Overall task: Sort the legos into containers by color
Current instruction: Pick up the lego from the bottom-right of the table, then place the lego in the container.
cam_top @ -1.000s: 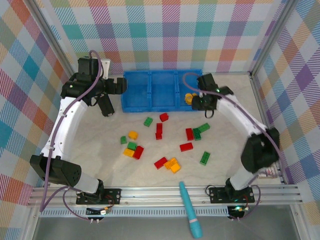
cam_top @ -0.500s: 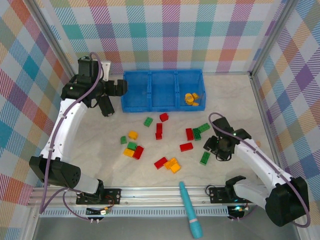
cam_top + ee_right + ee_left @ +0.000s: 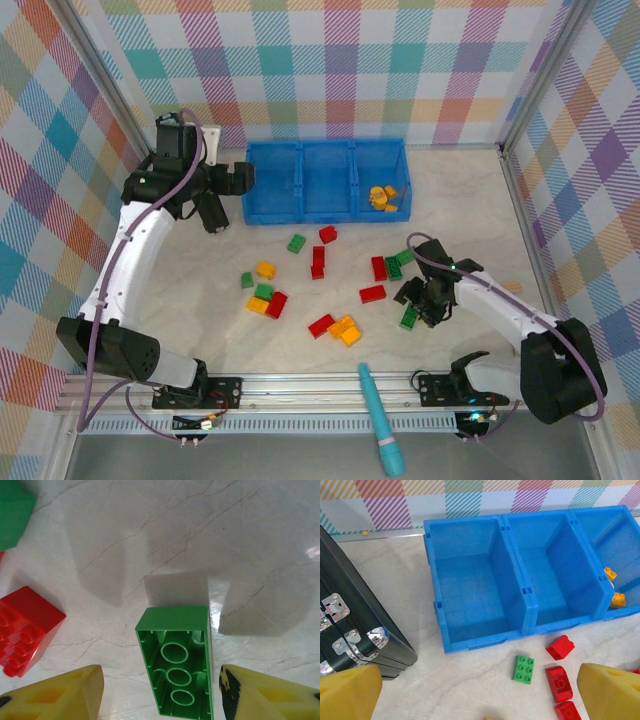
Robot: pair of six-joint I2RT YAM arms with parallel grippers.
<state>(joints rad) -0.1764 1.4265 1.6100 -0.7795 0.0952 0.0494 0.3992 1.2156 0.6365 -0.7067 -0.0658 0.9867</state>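
Bracketing an upturned green lego [image 3: 175, 665] — right gripper [image 3: 162, 692], jaws apart, not touching

Blue tray [image 3: 300, 216]; red, green, orange legos [image 3: 373, 293]

Tray [image 3: 328, 178] behind loose bricks [image 3: 319, 262]; other bricks [image 3: 381, 196] in right compartment [image 3: 386, 163].

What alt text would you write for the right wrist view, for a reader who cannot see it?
A green lego lies upside down, hollow side up, on a pale marbled table, between the open yellow fingers of the right gripper. A red lego lies at the left, and part of another green lego shows top left.
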